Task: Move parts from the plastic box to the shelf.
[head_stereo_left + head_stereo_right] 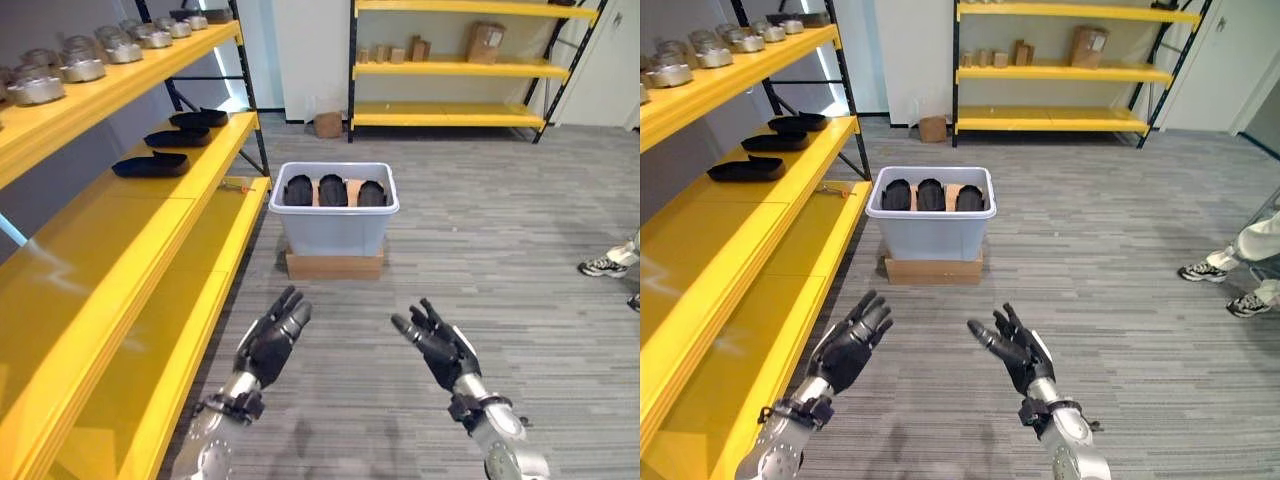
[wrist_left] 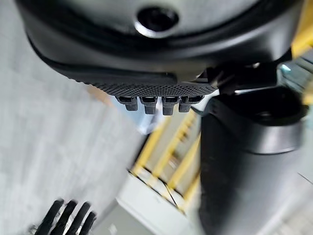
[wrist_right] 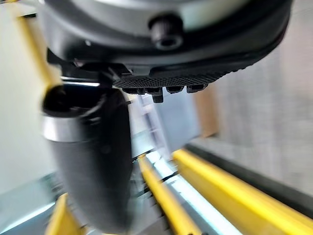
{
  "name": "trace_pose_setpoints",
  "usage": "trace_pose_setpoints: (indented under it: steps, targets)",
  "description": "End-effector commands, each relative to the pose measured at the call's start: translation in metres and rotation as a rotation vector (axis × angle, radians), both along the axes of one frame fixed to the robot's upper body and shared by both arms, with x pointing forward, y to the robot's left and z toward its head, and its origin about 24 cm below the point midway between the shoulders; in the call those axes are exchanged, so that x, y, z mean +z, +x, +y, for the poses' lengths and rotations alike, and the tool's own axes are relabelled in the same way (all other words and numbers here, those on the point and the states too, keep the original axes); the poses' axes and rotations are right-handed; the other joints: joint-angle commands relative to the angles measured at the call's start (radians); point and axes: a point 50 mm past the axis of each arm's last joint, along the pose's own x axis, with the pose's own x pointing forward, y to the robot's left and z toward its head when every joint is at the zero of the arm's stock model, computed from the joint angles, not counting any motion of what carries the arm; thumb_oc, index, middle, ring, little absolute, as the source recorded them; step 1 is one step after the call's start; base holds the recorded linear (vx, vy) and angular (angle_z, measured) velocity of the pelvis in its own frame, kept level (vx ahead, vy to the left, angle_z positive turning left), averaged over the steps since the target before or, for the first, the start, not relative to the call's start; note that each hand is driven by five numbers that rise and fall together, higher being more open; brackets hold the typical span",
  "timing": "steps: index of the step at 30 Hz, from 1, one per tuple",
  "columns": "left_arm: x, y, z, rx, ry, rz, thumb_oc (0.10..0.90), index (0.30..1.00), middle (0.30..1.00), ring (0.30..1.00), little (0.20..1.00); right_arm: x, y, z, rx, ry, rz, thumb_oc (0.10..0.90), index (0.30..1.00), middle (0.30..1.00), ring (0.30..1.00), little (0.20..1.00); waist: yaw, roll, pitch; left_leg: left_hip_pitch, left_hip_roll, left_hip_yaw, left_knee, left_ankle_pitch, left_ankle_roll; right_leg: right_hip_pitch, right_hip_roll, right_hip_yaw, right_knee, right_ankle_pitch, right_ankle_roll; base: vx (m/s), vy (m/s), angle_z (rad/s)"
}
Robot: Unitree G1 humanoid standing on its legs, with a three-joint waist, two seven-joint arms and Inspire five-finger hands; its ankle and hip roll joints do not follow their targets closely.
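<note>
A pale plastic box (image 1: pixel 333 232) stands on a flat cardboard base on the floor ahead, holding three black rounded parts (image 1: pixel 333 190) side by side. Three more black parts (image 1: pixel 151 165) lie on the middle level of the yellow shelf (image 1: pixel 150 250) at my left. My left hand (image 1: pixel 272 342) and right hand (image 1: pixel 440 352) hover over the floor, well short of the box, both open with fingers straight and holding nothing. The left hand's fingers (image 2: pixel 155 104) also show in the left wrist view.
Metal pots (image 1: pixel 80 62) line the top level of the left shelf. A second yellow shelf (image 1: pixel 450 65) with cardboard boxes stands at the back wall. A person's shoes (image 1: pixel 1205 271) are on the floor at the right. Grey carpet lies between me and the box.
</note>
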Motion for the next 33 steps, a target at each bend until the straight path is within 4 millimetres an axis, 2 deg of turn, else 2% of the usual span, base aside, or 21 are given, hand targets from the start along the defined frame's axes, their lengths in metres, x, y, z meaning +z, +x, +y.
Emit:
trace_pose_setpoints:
  steps: [1, 5, 11, 15, 20, 33]
  targets:
    - [0.041, 0.026, 0.006, -0.003, -0.018, -0.249, 0.9, 1.0, 1.0, 1.0, 1.0, 0.037, 0.027, 0.007, 0.017, 0.05, -0.212, 0.9, 1.0, 1.0, 1.0, 1.0, -0.007, -0.037, 0.023, 0.064, 0.047, -0.054, 0.002, -0.09, -0.063, 0.037, -0.04, -0.037, -0.066, 0.021, 0.061, -0.03, -0.022, 0.07]
    - [0.052, 0.031, -0.003, -0.039, -0.027, -0.266, 0.9, 1.0, 1.0, 1.0, 1.0, 0.042, 0.029, 0.005, 0.018, 0.004, -0.238, 0.9, 1.0, 1.0, 1.0, 1.0, -0.007, -0.035, 0.023, 0.063, 0.048, -0.057, -0.001, -0.088, -0.065, 0.039, -0.038, -0.041, -0.066, 0.02, 0.063, -0.02, -0.011, 0.08]
    - [0.052, 0.031, -0.008, -0.09, -0.04, -0.273, 0.9, 1.0, 1.0, 1.0, 1.0, 0.044, 0.031, 0.005, 0.029, -0.018, -0.25, 0.9, 1.0, 1.0, 1.0, 1.0, -0.005, -0.035, 0.022, 0.064, 0.049, -0.059, 0.003, -0.089, -0.065, 0.041, -0.036, -0.04, -0.062, 0.015, 0.059, 0.0, 0.0, 0.0]
    - [0.056, 0.034, -0.003, -0.02, -0.021, -0.297, 0.9, 1.0, 1.0, 1.0, 1.0, 0.047, 0.034, 0.006, 0.025, -0.016, -0.265, 0.9, 1.0, 1.0, 1.0, 1.0, -0.002, -0.034, 0.025, 0.067, 0.05, -0.062, 0.004, -0.088, -0.066, 0.043, -0.037, -0.042, -0.059, 0.013, 0.058, 0.0, 0.0, 0.0]
    - [0.064, 0.034, -0.001, -0.028, 0.009, -0.327, 0.9, 1.0, 1.0, 1.0, 1.0, 0.051, 0.035, 0.003, 0.001, 0.003, -0.278, 0.9, 1.0, 1.0, 1.0, 1.0, 0.002, -0.034, 0.028, 0.066, 0.052, -0.067, 0.005, -0.087, -0.066, 0.046, -0.035, -0.042, -0.056, 0.01, 0.055, 0.0, 0.0, 0.0]
    - [0.06, 0.036, -0.006, -0.06, 0.011, -0.276, 0.9, 1.0, 1.0, 1.0, 1.0, 0.053, 0.037, 0.002, 0.0, -0.013, -0.303, 0.9, 1.0, 1.0, 1.0, 1.0, 0.01, -0.036, 0.02, 0.065, 0.047, -0.076, -0.001, -0.086, -0.066, 0.05, -0.04, -0.054, -0.065, 0.013, 0.061, 0.0, 0.0, 0.0]
